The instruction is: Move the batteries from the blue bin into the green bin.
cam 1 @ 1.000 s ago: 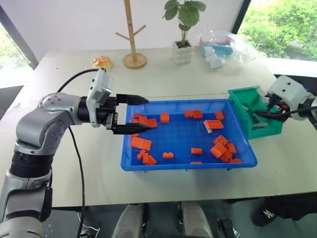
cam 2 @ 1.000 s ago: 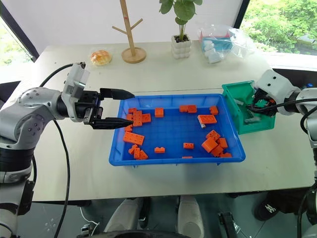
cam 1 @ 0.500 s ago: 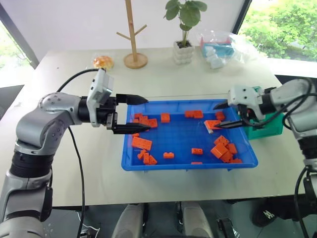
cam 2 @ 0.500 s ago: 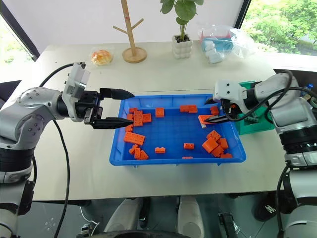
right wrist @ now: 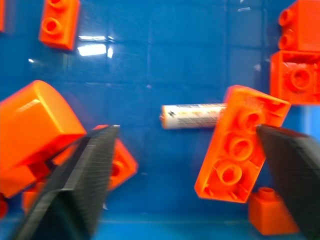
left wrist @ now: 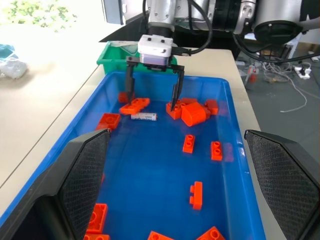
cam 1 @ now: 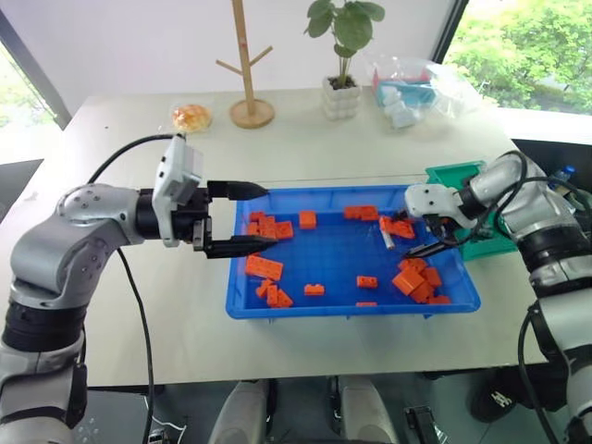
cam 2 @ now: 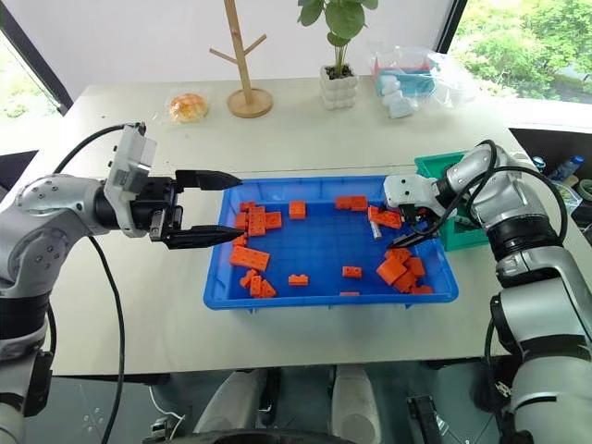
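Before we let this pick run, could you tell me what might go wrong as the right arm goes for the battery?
1. The battery lies partly tucked under a tilted orange brick, so the open right end effector may well pinch or drag the brick along.
2. More bricks crowd its other finger, which could get blocked or scatter them.
3. The battery is round and may roll across the blue bin when nudged.

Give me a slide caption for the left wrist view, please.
Open right pincer poised above a small silver-white cylindrical battery among orange toy bricks in the wide bright blue plastic tray.
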Robot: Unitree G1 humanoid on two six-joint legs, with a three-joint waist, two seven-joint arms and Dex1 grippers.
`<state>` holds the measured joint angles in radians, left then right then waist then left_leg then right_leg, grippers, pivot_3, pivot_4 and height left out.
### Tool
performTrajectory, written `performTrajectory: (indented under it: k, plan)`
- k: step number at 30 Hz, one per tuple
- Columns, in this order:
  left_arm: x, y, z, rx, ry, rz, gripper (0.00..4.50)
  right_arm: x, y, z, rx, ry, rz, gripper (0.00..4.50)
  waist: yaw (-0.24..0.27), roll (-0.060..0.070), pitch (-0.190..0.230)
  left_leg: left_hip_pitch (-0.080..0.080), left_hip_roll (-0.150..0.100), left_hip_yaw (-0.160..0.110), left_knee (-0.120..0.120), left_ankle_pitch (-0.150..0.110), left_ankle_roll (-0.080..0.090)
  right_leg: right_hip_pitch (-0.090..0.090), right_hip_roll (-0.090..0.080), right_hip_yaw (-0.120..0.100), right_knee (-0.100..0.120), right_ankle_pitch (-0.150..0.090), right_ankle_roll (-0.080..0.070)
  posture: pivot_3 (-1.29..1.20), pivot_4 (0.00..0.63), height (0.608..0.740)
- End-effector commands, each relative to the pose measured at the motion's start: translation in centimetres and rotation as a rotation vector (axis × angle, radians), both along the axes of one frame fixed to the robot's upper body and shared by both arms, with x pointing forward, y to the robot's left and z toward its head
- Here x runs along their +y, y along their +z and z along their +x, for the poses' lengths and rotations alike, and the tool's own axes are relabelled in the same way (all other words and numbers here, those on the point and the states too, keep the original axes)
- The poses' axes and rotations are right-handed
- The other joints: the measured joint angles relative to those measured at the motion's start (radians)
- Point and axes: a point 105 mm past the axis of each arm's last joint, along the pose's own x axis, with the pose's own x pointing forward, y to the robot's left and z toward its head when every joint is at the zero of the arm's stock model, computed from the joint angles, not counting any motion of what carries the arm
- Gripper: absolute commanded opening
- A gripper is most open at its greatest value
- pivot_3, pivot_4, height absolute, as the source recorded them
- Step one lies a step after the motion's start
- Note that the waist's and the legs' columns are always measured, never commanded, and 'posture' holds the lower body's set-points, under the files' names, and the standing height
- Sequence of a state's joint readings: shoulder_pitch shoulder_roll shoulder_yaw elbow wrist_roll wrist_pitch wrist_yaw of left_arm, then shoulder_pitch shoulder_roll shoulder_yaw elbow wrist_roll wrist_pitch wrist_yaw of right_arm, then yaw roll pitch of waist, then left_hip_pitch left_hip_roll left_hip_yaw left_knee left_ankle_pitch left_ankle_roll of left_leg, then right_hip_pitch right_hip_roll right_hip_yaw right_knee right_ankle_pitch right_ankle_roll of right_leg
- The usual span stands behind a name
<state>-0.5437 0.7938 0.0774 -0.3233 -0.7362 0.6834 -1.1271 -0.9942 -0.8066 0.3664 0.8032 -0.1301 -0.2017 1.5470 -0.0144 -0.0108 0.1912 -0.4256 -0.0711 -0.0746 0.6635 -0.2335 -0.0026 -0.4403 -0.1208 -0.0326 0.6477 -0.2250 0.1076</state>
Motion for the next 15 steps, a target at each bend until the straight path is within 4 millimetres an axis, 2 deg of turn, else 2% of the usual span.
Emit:
performTrajectory:
  k: [1, 6, 11, 15]
  plan:
    - [0.3, 1.3, -0.5, -0.054, 0.008, -0.015, 4.5, -0.1, 1.7, 0.4, -0.047, 0.008, 0.016, 4.44, 0.0, 0.0, 0.0, 0.0, 0.0, 0.0, 0.0, 0.0, 0.0, 0.0, 0.0, 0.0, 0.0, 0.0, 0.0, 0.0, 0.15, 0.693]
    - [0.3, 1.2, -0.4, -0.053, 0.01, -0.014, 4.5, 0.0, 2.9, 0.2, -0.043, 0.013, 0.046, 4.44, -0.001, 0.0, 0.0, 0.0, 0.0, 0.0, 0.0, 0.0, 0.0, 0.0, 0.0, 0.0, 0.0, 0.0, 0.0, 0.0, 0.15, 0.693]
    - [-0.1, 1.4, -0.1, -0.06, -0.006, -0.019, 4.5, -0.1, 3.2, 1.3, -0.106, -0.041, 0.051, 4.44, -0.002, 0.0, 0.0, 0.0, 0.0, 0.0, 0.0, 0.0, 0.0, 0.0, 0.0, 0.0, 0.0, 0.0, 0.0, 0.0, 0.15, 0.693]
    - [-0.2, 1.3, 0.0, -0.059, -0.013, -0.023, 4.5, 1.4, 3.3, 1.1, -0.142, 0.053, 0.063, 4.44, -0.002, 0.0, 0.0, 0.0, 0.0, 0.0, 0.0, 0.0, 0.0, 0.0, 0.0, 0.0, 0.0, 0.0, 0.0, 0.0, 0.15, 0.693]
